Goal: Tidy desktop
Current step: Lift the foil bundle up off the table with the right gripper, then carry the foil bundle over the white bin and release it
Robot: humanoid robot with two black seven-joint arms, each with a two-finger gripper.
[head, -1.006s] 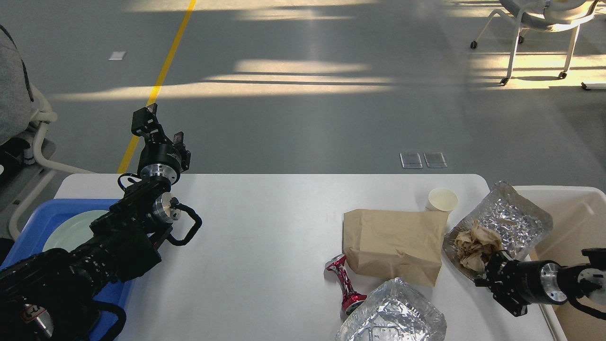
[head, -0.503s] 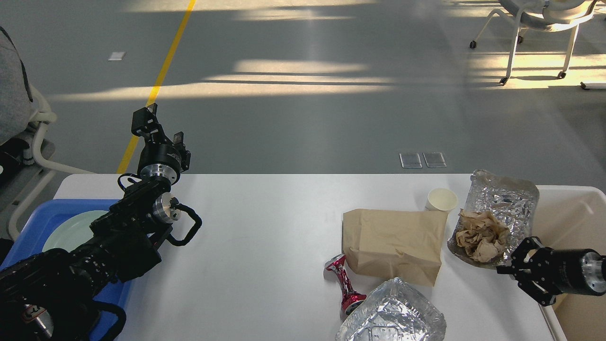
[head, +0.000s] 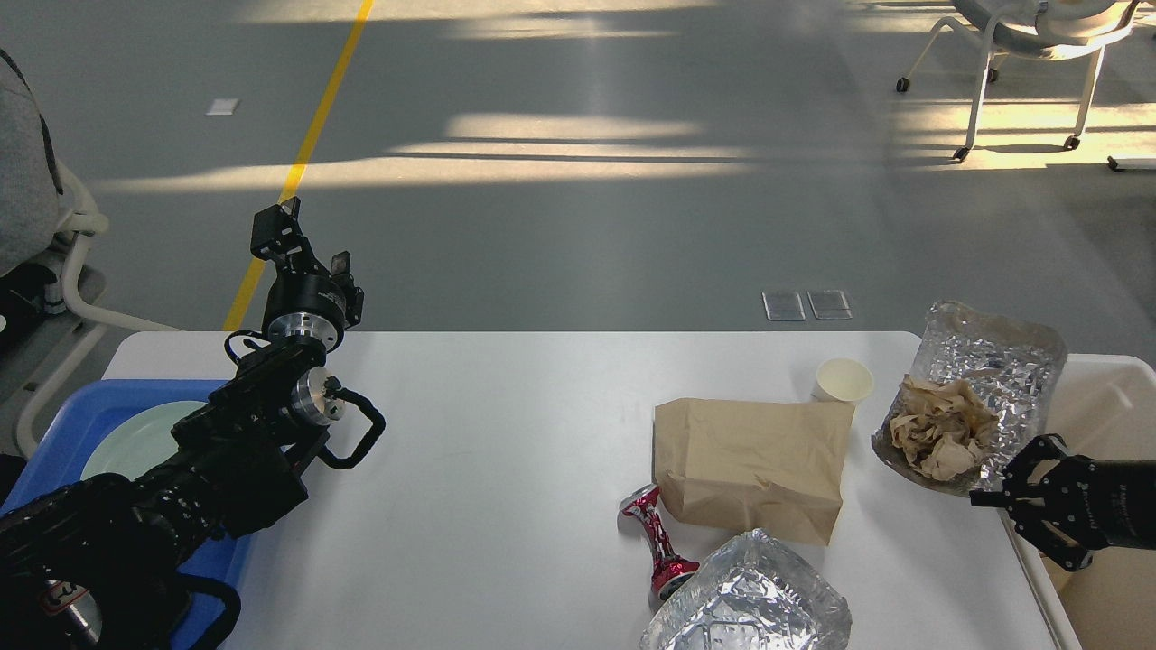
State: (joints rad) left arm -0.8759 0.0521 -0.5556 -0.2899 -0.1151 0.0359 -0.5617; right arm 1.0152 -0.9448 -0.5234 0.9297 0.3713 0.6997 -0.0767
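While a foil tray (head: pixel 993 379) of crumpled paper is gripped at its edge by the right gripper (head: pixel 1010 487) beside the white bin (head: pixel 1106 397), the left gripper (head: pixel 302 244) is held open, empty. Bag (head: pixel 750 465), cup (head: pixel 844 379), can (head: pixel 657 542) and foil (head: pixel 750 600) are left on the desktop (head: pixel 506 451).

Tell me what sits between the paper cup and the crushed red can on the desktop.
In the head view, the brown paper bag lies between the paper cup and the crushed red can.

Single head view, looking forward and down from the robot's own height, desktop (head: pixel 506 433) filling the lower half at close range — open floor (head: pixel 578 208) beyond, no second view.
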